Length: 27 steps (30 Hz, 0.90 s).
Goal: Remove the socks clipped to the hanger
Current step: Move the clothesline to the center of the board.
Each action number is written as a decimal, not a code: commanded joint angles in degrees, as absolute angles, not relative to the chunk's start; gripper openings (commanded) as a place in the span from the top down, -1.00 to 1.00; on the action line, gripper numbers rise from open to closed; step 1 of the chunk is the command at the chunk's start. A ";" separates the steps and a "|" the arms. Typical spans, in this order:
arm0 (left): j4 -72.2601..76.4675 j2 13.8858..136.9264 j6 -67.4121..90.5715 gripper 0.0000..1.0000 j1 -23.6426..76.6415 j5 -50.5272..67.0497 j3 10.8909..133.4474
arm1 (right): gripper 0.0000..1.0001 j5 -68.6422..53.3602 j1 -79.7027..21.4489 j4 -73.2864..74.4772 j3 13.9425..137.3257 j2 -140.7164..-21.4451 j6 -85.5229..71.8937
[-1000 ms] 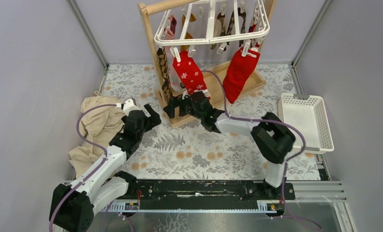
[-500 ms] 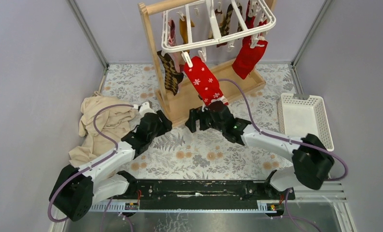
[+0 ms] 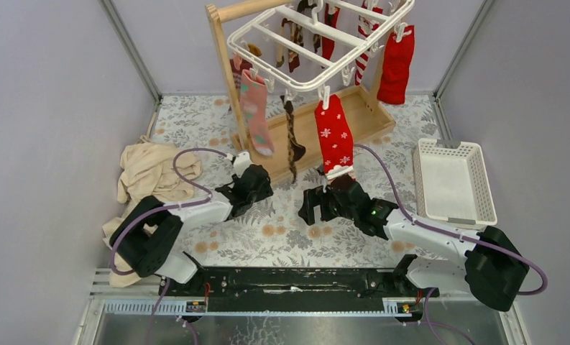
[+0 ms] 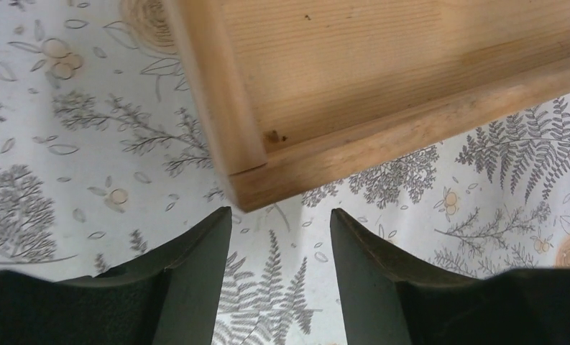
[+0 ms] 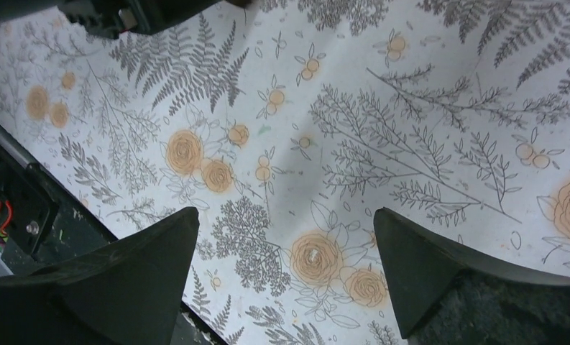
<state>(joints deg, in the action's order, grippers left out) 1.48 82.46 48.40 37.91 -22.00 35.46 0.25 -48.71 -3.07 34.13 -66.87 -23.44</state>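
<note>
The task looks barely begun: every sock I can make out hangs from the hanger (image 3: 274,74), which tilts from the rack (image 3: 221,43) at the far side of the surface (image 3: 282,230). Along its near rim hang a pink sock (image 3: 256,118), an argyle sock (image 3: 290,140) and a snowflake sock (image 3: 335,140). A plain red sock (image 3: 397,61) and a striped sock (image 3: 368,29) hang farther back, with more behind that are hard to tell apart. The right claw (image 5: 285,223) is released, jaws wide with only the printed surface between them. It sits low, just under the snowflake sock, whose cuff reaches that arm's wrist. The left claw (image 4: 280,223) is part-way apart and grasps nothing, pointing at the corner of the rack's base. A basket (image 3: 454,180) stands at the right and a beige cloth heap (image 3: 149,180) at the left; whether that heap hides socks I cannot tell. As I judge it, all the unclipping is left
</note>
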 commanded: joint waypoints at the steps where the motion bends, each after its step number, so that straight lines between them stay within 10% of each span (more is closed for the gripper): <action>1: 6.33 87.66 49.49 -0.19 39.09 -26.03 40.24 | -0.99 -2.57 -48.78 0.31 35.18 -66.60 -23.77; 27: 5.45 95.76 46.83 -0.16 24.21 -24.50 48.35 | -0.99 27.86 -48.71 35.66 39.27 -32.46 -39.79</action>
<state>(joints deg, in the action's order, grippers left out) 1.98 95.20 48.69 28.51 -23.57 45.50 16.27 -48.73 28.69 35.55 -36.58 -35.00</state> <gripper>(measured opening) 0.578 0.993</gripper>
